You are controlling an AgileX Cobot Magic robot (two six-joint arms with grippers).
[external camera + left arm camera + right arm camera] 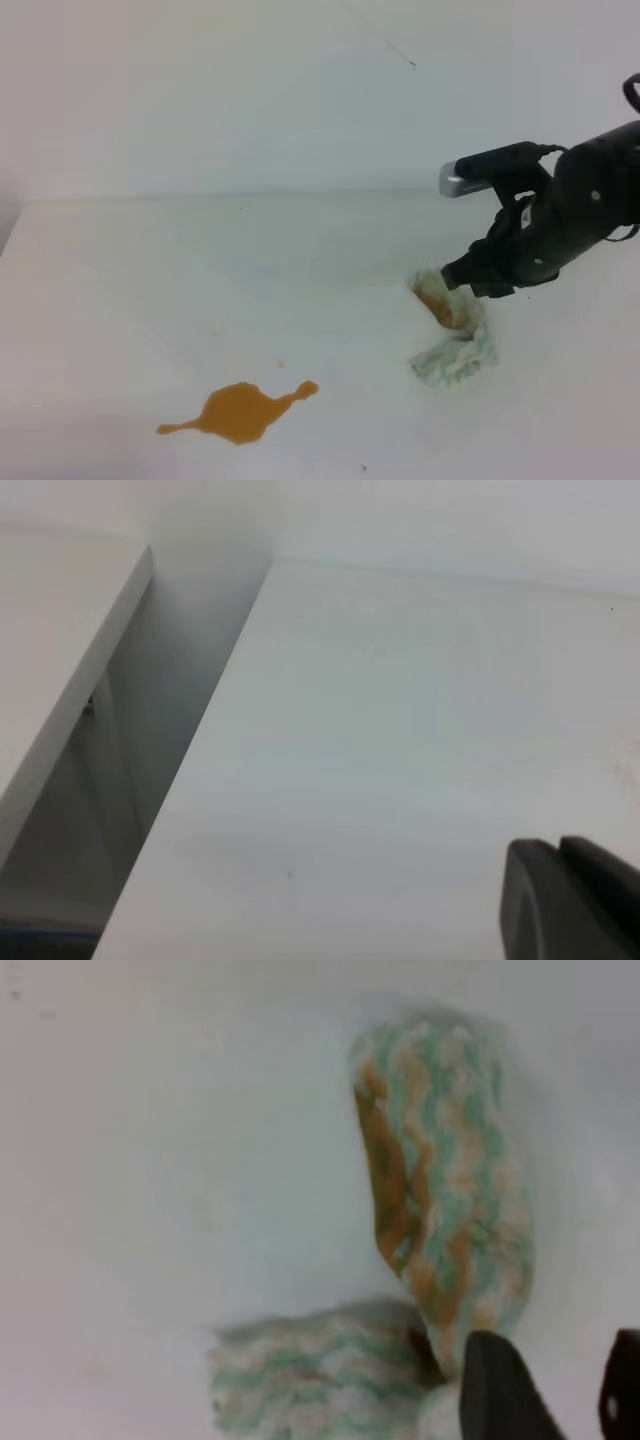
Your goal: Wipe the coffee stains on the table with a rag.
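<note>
The coffee stains (pixel 240 412) form an orange-brown puddle with thin tails on the white table (pixel 200 280), front left. The rag (pixel 455 338), green-and-white striped with a brown soaked patch, lies crumpled on the table at the right; the right wrist view shows the rag (pixel 450 1220) folded in two lumps. My right gripper (pixel 472 280) hovers just over the rag's far edge. In the wrist view the right gripper (pixel 560 1400) is open, bare table between its fingers and the rag beside the left finger. The left gripper (pixel 565 900) shows only as two dark fingers pressed together above bare table.
A white wall (pixel 250 90) rises behind the table. The table's left edge (pixel 190 770) drops into a gap beside a white panel (pixel 70 680). A few tiny dark specks (pixel 363 466) dot the surface.
</note>
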